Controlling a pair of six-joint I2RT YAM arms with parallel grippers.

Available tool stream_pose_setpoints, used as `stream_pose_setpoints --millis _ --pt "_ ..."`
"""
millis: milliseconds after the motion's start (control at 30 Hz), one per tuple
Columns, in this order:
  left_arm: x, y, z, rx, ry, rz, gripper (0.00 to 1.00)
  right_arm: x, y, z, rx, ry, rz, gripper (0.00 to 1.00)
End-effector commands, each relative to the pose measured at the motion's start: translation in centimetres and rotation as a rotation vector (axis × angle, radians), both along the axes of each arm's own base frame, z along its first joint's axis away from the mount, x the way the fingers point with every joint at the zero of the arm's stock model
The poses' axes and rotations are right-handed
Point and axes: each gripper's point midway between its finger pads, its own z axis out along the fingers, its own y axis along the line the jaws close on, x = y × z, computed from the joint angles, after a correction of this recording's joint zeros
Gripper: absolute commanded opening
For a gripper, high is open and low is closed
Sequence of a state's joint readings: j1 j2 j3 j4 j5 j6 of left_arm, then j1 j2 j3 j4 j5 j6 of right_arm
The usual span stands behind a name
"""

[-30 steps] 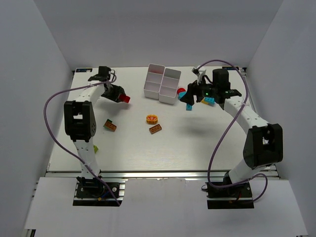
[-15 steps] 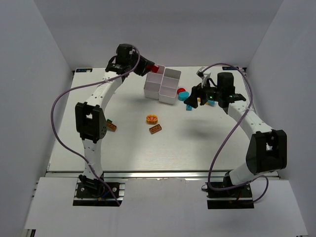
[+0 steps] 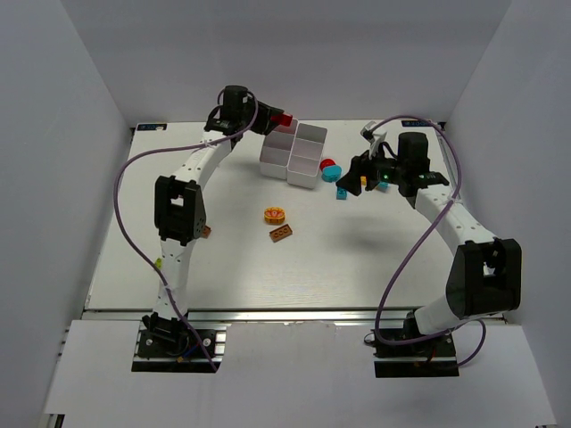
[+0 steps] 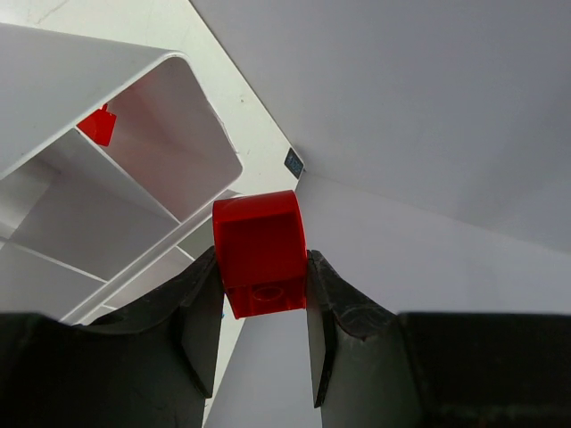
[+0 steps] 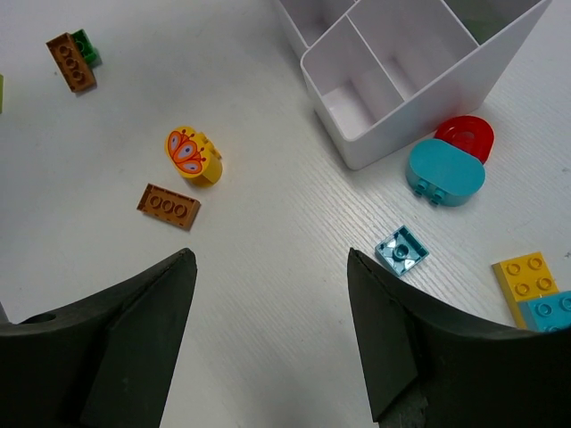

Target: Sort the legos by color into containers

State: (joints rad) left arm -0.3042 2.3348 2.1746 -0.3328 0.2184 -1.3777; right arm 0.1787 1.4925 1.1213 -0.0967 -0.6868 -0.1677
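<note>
My left gripper (image 3: 273,119) is shut on a red brick (image 3: 284,119) and holds it in the air over the far left corner of the white containers (image 3: 306,181). In the left wrist view the red brick (image 4: 260,252) sits between my fingers, above a bin wall (image 4: 161,169); a small red piece (image 4: 96,125) lies inside one bin. My right gripper (image 3: 350,176) is open and empty, right of the containers. In the right wrist view it (image 5: 268,267) hovers over bare table, with a small cyan brick (image 5: 401,250) just right of it.
A red and cyan rounded stack (image 5: 451,156) lies against the containers (image 5: 393,134). A yellow and cyan pair (image 5: 535,285) lies far right. A yellow round brick (image 5: 192,153), an orange-brown brick (image 5: 169,206) and a brown-green stack (image 5: 73,58) lie mid-table.
My left arm has swung from the table's left side up and right to the containers, carrying the red brick. My right gripper has shifted slightly right and stays open.
</note>
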Motion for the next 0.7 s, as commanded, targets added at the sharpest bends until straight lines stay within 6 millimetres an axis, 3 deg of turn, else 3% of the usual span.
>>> stream_pose_setpoints --millis 0,333,667 --pt "0.5 -0.3 4.8 -0.051 -0.099 0.023 0.08 0.0 0.1 1.5 0.022 -0.056 0.017 0.74" --pt "1.5 -0.5 1.6 -0.054 -0.049 0.046 0.21 0.1 -0.3 1.5 0.031 -0.053 0.009 0.74" --pt "1.9 -0.6 0.7 -0.056 -0.038 0.059 0.28 0.1 -0.5 1.5 0.044 -0.05 0.007 0.74"
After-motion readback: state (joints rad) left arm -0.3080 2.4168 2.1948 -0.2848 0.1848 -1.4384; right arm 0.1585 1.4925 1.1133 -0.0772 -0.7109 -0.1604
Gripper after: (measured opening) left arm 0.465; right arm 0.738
